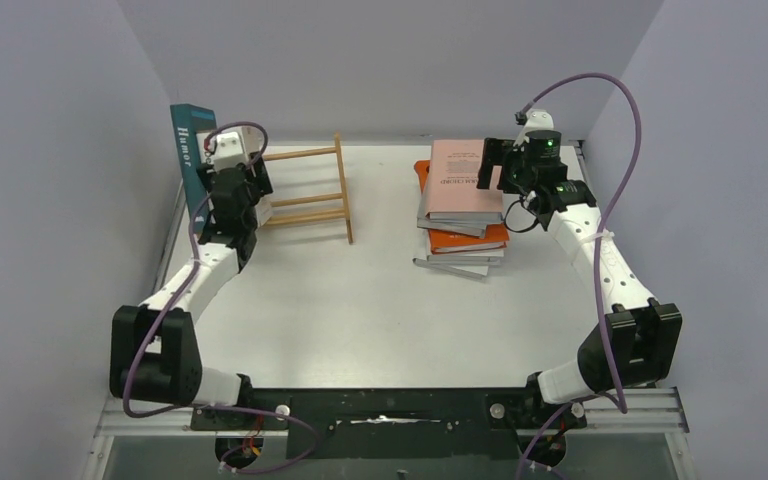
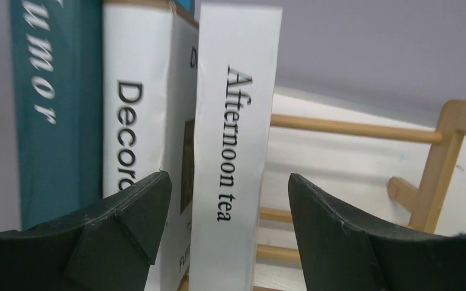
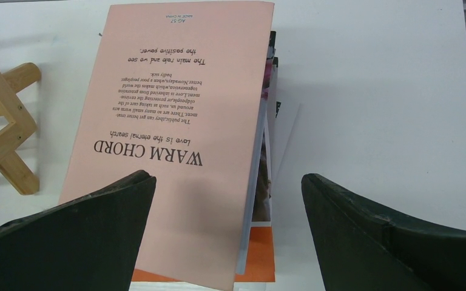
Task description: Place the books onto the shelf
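Observation:
Three books stand upright at the left end of the wooden shelf [image 1: 310, 190]: teal "Humor" [image 2: 54, 109], white "Decorate" [image 2: 133, 109] and white "Afternoon tea" [image 2: 233, 139]. My left gripper [image 2: 229, 177] is open around the "Afternoon tea" spine, with a gap on each side. The other books lie in a stack [image 1: 465, 215] at the right, with the pink "WARM CHORD" book [image 3: 182, 121] on top and an orange one [image 3: 261, 254] below. My right gripper [image 3: 227, 177] hovers open over the pink book's right edge, holding nothing.
The shelf's rails [image 2: 352, 128] and right end post [image 1: 344, 185] stand free to the right of the three books. Grey walls close in the table [image 1: 360, 300] on the left, back and right. The stack sits near the right wall.

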